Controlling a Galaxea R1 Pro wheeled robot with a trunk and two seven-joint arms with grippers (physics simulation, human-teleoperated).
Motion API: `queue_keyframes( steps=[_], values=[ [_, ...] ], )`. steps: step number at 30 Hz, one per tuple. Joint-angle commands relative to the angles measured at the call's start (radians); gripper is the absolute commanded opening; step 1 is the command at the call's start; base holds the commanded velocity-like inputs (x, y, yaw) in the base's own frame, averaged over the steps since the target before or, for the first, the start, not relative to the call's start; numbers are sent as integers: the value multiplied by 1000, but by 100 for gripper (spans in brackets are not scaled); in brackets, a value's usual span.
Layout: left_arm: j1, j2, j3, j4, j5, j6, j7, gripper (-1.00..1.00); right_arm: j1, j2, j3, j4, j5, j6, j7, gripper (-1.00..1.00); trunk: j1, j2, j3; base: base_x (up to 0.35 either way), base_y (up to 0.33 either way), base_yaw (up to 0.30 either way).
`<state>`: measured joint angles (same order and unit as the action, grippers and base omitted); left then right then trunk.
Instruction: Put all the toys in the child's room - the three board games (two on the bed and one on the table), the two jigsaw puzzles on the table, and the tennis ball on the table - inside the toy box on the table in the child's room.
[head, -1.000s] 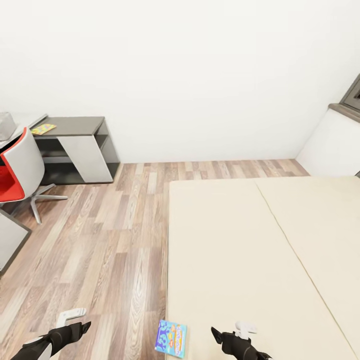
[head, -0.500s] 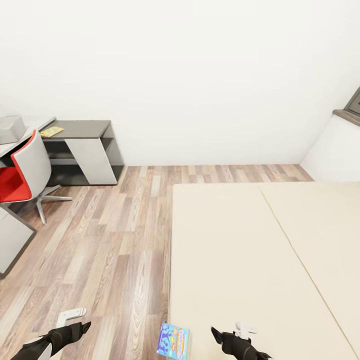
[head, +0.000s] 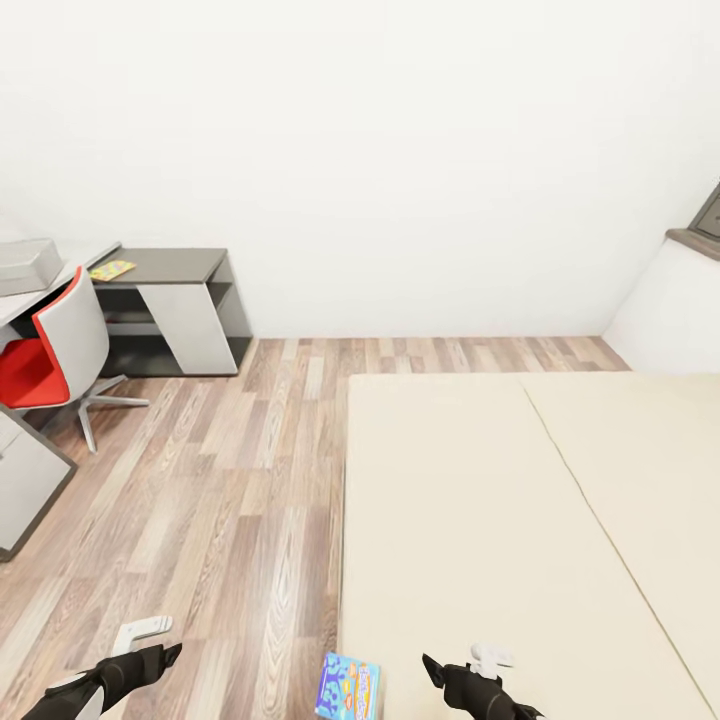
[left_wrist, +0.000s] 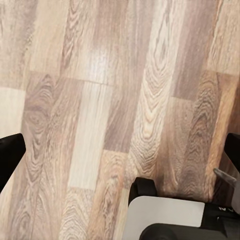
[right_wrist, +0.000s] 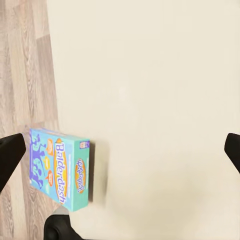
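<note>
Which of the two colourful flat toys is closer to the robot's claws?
The blue printed game box on the cream bed's near corner, between both claws. The other, a yellow multicoloured flat square, lies far off on the dark-grey desk section by the wall.

Both arms are held low and forward, wrists bent in toward each other. The left gripper (head: 165, 655) and right gripper (head: 432, 668) hang empty, fingers (right_wrist: 10, 155) spread wide apart in each wrist view.

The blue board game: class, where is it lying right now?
In the head view the blue board game lies flat at the near left edge of the bed, beside the wood floor, between the two grippers and nearer the right gripper.
</note>
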<state>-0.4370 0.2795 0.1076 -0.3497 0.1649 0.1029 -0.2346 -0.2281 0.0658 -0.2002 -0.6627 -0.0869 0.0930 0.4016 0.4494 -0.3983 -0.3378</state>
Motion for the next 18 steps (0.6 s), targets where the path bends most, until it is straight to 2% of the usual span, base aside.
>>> queue_keyframes(
  steps=[1, 18],
  values=[
    [0, 0, 6, -2, 10, 10, -6, 100, 0, 1, -6, -1, -9, 10, 8, 100, 1, -2, -1, 0, 0, 2],
    [0, 0, 6, -2, 8, 9, -6, 100, 0, 2, -7, -1, -10, 10, 7, 100, 1, -2, 9, 0, 0, -40]
  ],
)
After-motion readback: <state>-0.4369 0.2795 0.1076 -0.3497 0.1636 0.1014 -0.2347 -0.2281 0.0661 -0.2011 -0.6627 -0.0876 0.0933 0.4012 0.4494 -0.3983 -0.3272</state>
